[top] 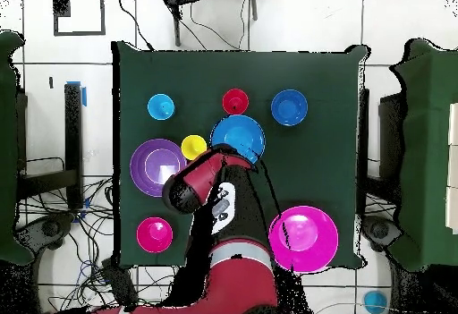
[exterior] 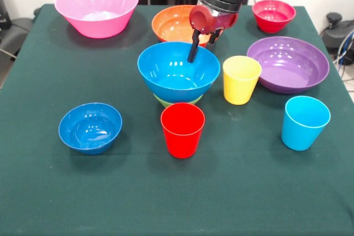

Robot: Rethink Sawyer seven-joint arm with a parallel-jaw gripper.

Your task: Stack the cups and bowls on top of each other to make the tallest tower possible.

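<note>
The large blue bowl (exterior: 178, 73) (top: 237, 136) sits upright on the small green bowl (exterior: 177, 101), which only peeks out beneath it. My gripper (exterior: 202, 48) hangs over the blue bowl's far rim, open. One black finger (exterior: 192, 48) dips inside the bowl and the other stays behind the rim. The red cup (exterior: 182, 129) (top: 235, 101) stands just in front of this pile and the yellow cup (exterior: 241, 79) (top: 193, 147) right of it. The sky-blue cup (exterior: 305, 122) (top: 161, 106) is at the front right and the small blue bowl (exterior: 90, 127) (top: 289, 107) at the front left.
The orange bowl (exterior: 177, 24) lies right behind the gripper. The pink bowl (exterior: 97, 6) (top: 302, 238) is at the far left, the small red bowl (exterior: 273, 15) (top: 154, 234) at the far right, and the purple bowl (exterior: 287, 63) (top: 157, 165) beside the yellow cup.
</note>
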